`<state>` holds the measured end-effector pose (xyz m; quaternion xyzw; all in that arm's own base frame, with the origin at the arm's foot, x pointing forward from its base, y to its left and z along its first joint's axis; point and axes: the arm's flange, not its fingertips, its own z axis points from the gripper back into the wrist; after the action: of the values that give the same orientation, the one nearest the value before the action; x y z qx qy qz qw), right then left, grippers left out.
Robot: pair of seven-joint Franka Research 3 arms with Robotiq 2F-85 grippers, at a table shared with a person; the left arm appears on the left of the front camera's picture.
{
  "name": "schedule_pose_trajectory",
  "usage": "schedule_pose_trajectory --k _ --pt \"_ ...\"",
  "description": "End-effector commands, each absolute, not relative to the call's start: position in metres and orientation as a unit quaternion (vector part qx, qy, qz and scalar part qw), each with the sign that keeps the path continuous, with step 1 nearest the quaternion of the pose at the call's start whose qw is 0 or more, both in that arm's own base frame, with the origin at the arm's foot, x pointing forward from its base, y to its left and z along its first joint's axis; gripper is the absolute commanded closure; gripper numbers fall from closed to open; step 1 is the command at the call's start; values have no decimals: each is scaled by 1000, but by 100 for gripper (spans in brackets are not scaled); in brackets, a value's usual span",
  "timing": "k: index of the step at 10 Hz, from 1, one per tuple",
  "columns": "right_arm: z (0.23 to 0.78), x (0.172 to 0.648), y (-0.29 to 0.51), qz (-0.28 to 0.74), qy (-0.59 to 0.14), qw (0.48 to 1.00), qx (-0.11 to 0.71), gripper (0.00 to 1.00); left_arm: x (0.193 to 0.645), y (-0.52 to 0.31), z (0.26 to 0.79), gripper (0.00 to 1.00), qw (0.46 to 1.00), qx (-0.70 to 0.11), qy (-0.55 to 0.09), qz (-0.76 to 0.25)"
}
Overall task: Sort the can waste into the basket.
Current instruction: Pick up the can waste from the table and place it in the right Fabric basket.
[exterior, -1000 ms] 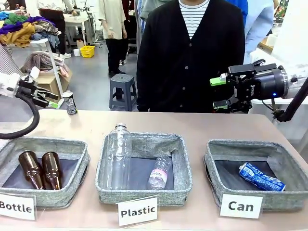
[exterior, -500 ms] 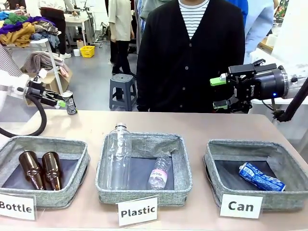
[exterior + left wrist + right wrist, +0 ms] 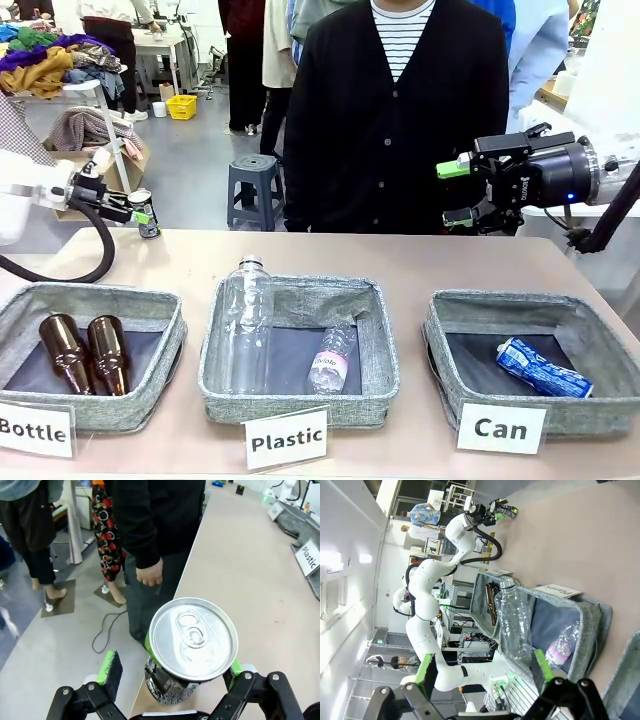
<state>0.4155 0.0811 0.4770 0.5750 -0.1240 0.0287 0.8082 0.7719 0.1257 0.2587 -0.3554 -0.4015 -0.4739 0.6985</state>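
Note:
A dark black-silver can (image 3: 148,224) stands upright at the table's far left edge. My left gripper (image 3: 137,211) is open and level with it. In the left wrist view the can's silver top (image 3: 194,637) sits between the green pads (image 3: 111,667); the left pad stands clear of the can and the right one is close against it. A crushed blue can (image 3: 543,367) lies inside the grey basket (image 3: 447,335) behind the "Can" sign (image 3: 500,428). My right gripper (image 3: 457,192) hangs open and empty above the far side of the table, behind that basket; its fingers (image 3: 426,672) hold nothing.
The middle basket (image 3: 383,350), signed "Plastic", holds two clear bottles. The left basket (image 3: 172,335), signed "Bottle", holds two brown bottles. A person in a black cardigan (image 3: 400,130) stands at the far edge, one hand (image 3: 150,573) hanging beside the table.
My left gripper has moved right, up to the dark can, so that its fingers now stand on either side of it. The right arm and the baskets' contents have not moved.

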Motion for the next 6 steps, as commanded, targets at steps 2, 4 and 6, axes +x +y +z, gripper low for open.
schedule_pose_trajectory --k 2,4,6 --pt "479 416 82 36 -124 809 574 0 781 120 255 60 686 -371 -381 -497" --pt "479 416 82 36 -124 809 574 0 779 119 255 100 678 -370 -387 -504" --pt "479 416 82 36 -124 809 574 0 771 115 267 100 664 -368 -394 -518"
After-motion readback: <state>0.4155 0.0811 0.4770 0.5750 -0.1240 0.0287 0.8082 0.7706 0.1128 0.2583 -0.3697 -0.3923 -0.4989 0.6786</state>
